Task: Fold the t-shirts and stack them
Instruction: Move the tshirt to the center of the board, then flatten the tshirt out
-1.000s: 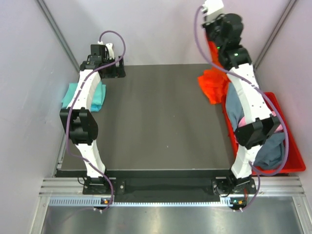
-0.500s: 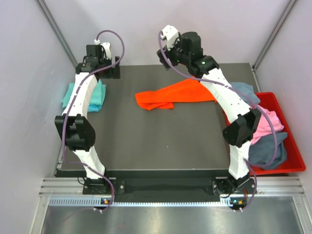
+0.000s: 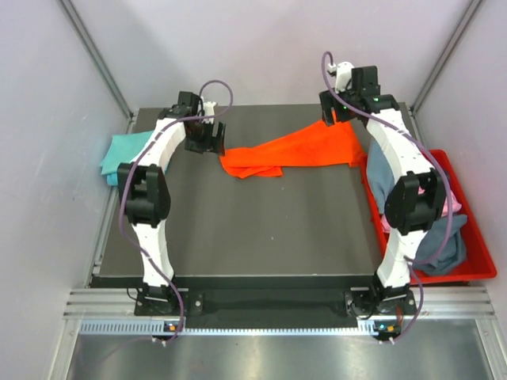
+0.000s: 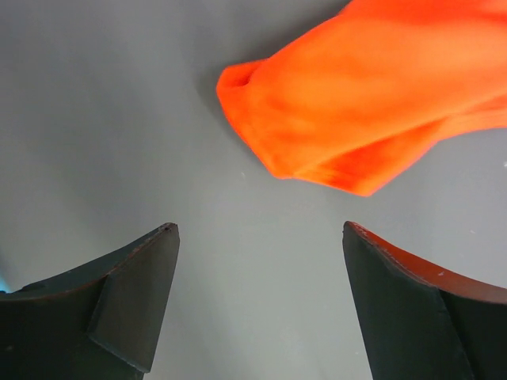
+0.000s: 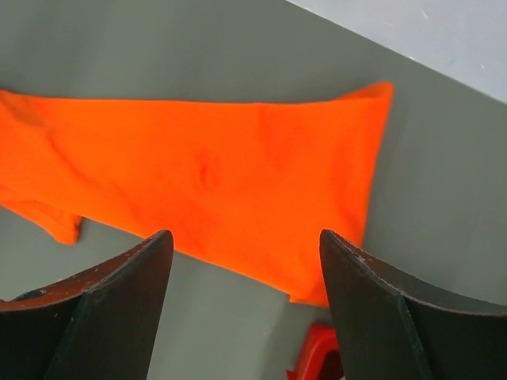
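Now left gripper, right gripper outstretched, agape, flanking orange t-shirt.

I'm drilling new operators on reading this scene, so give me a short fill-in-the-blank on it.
The t-shirt seen in both wrist views is ____. The left gripper and right gripper are both ____. The red bin sits at the ____ edge of the table. Missing words: orange; open; right.
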### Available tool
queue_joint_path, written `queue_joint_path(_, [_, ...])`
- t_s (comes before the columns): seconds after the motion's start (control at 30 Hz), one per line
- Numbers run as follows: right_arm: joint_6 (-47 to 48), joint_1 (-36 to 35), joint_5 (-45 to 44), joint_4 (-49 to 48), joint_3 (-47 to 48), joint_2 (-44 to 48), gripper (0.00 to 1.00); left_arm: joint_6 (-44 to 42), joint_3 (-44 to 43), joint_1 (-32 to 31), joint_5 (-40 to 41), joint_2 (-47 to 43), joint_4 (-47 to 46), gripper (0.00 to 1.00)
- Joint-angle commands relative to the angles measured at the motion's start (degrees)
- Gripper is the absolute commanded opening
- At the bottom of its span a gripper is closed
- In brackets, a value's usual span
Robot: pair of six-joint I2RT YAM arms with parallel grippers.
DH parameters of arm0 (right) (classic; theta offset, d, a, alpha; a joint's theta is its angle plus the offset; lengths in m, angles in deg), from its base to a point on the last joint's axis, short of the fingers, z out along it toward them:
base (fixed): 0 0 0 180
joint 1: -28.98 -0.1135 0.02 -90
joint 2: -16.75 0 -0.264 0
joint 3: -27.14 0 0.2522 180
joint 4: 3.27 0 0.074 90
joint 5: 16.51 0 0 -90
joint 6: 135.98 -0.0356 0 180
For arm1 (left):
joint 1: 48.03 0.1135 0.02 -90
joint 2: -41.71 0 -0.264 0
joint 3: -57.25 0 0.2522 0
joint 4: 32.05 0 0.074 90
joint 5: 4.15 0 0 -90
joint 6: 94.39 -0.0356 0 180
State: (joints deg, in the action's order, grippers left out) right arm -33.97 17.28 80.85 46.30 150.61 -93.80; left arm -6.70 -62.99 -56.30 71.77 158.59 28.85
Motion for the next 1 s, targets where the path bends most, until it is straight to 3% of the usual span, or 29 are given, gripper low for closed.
queue_joint_path(0.0, [-2.09, 1.68, 2.31, 0.84, 1.56, -0.64, 0.75, 1.60, -4.35, 2.03, -4.63, 4.92, 2.79, 0.88])
queue_joint_path(0.53, [-2.43, 6.08, -1.72, -1.09, 2.35, -10.31, 0.75, 2.13, -10.06, 2.03, -10.70, 14.95, 0.50, 0.80])
queue_joint_path(0.87, [-2.78, 9.07, -6.39, -4.26, 4.63, -17.07, 0.75, 0.02, -15.07, 1.86, -7.54, 18.91, -0.11, 0.69])
queue_joint_path(0.97, [-2.69, 9.07, -5.86, -4.52, 6.13, -19.36, 0.75, -1.03, -14.38, 1.77, -7.71, 18.74, 0.33, 0.61])
